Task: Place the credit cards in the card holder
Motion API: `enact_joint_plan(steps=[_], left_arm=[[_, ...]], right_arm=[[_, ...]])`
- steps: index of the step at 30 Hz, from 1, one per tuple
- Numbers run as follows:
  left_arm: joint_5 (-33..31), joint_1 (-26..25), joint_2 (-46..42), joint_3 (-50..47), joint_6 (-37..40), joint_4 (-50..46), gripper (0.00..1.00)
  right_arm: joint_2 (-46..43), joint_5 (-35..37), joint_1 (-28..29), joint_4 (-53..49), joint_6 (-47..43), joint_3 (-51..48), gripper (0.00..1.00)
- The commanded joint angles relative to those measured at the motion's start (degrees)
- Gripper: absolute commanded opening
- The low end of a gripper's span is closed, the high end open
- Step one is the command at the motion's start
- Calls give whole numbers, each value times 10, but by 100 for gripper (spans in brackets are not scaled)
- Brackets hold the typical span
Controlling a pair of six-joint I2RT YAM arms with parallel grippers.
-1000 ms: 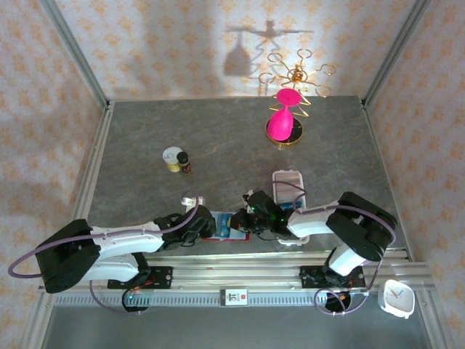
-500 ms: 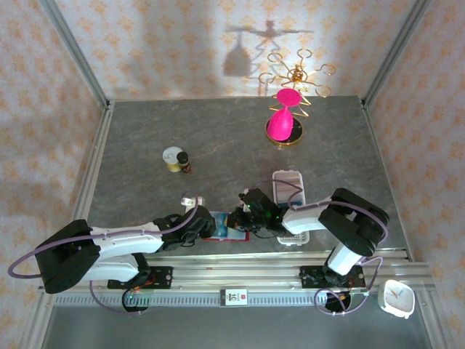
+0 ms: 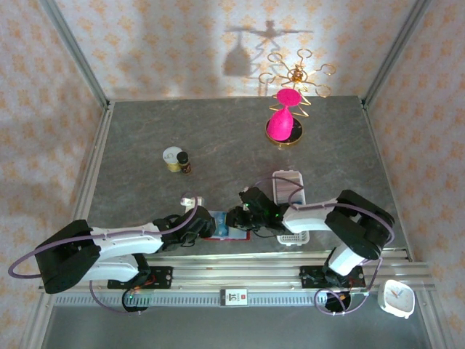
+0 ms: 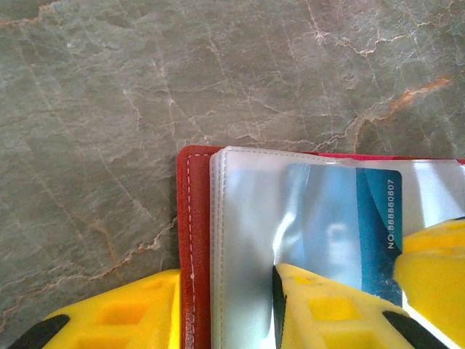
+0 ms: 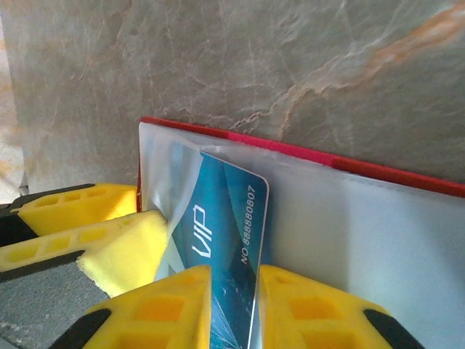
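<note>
The red card holder [image 3: 220, 226] lies open near the table's front edge, its clear sleeves [image 4: 247, 240] facing up. My left gripper [image 4: 225, 309] is part open over its left side, one finger outside the red cover [image 4: 187, 240] and the other pressing on the sleeve. A blue VIP credit card [image 5: 225, 218] stands tilted with its top corner inside a sleeve of the card holder [image 5: 327, 156]. My right gripper [image 5: 234, 305] straddles the card's lower part with its jaws slightly apart. The two grippers [image 3: 200, 227] [image 3: 243, 218] meet over the wallet.
A white slotted tray [image 3: 288, 185] sits just right of the wallet, under the right arm. Farther back stand a small jar with a dark bottle [image 3: 176, 159] and a pink ornament on a gold stand [image 3: 283, 122]. A white clock [image 3: 397, 298] sits off the table, front right.
The right gripper has shifted a little left, onto the wallet, and its jaws have loosened round the card. The left arm has stayed put.
</note>
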Motion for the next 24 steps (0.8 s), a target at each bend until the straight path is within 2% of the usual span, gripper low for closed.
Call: enact_joint_plan(steps=[1, 4, 10, 14, 18, 24], left_arm=[[37, -3, 11, -23, -12, 11, 33], [39, -3, 7, -24, -10, 14, 33], [44, -4, -12, -39, -17, 36, 37], [48, -3, -31, -55, -24, 58, 38], [63, -3, -40, -72, -32, 98, 39], [66, -3, -44, -79, -36, 105, 40]], right_arm=[[-23, 47, 2, -47, -11, 4, 24], [-21, 40, 2, -35, -6, 1, 23], [6, 26, 3, -31, -9, 14, 12], [17, 27, 7, -36, -10, 21, 9], [25, 27, 13, -36, -9, 29, 8], [34, 24, 23, -24, -1, 43, 7]])
